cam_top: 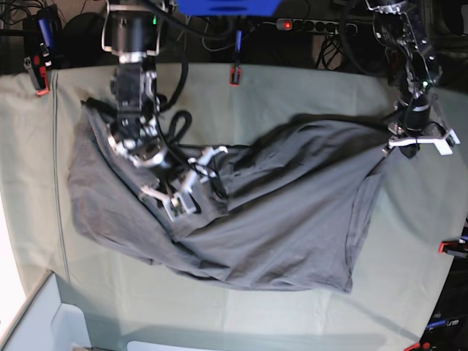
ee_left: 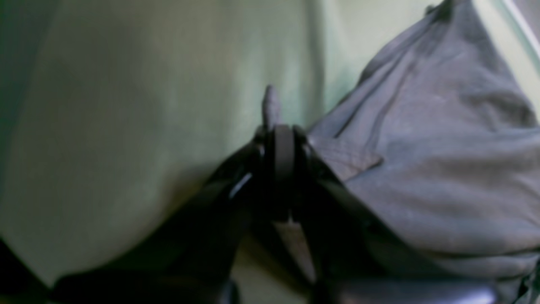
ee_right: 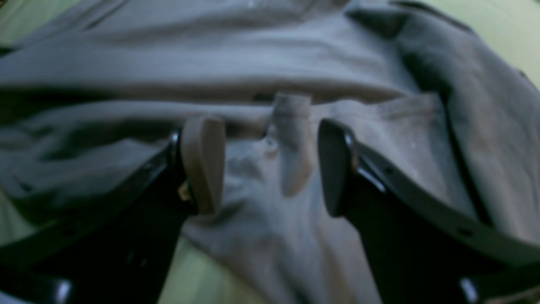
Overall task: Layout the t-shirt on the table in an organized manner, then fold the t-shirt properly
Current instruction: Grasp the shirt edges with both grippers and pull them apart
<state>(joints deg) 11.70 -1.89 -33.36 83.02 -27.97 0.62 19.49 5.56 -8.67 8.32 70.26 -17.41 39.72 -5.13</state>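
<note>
I see the t-shirt (cam_top: 278,219) rumpled across the middle of the table (cam_top: 292,95), one corner drawn out toward the left gripper (ee_left: 278,139), whose fingers are clamped on grey cloth. The right gripper (ee_right: 270,164) has its fingers apart over a raised pleat. Red clamps (cam_top: 235,74) pin the table's far edge; cables (cam_top: 322,44) hang behind.

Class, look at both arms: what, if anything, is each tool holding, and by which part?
The left tool is shut on the t-shirt, pinching a small fold at its edge. The right tool is open, a ridge of shirt between its fingers, holding nothing.
</note>
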